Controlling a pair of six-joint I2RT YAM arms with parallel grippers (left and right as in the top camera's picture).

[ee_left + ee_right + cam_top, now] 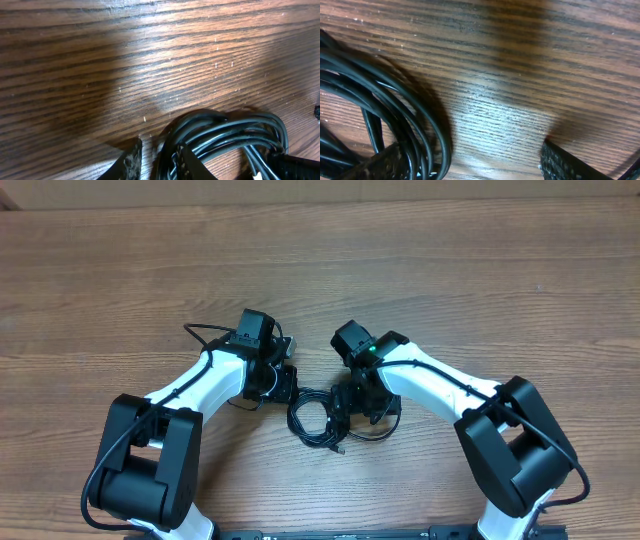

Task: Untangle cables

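Cables against left fingers, beside right fingers

The worktop is marked by brown wood grain streaked with darker lines. The cables are coloured glossy black. The left arm and right arm are finished in white with black joints; a green light is shown on the right one.

Black cables (looped) beside fingers
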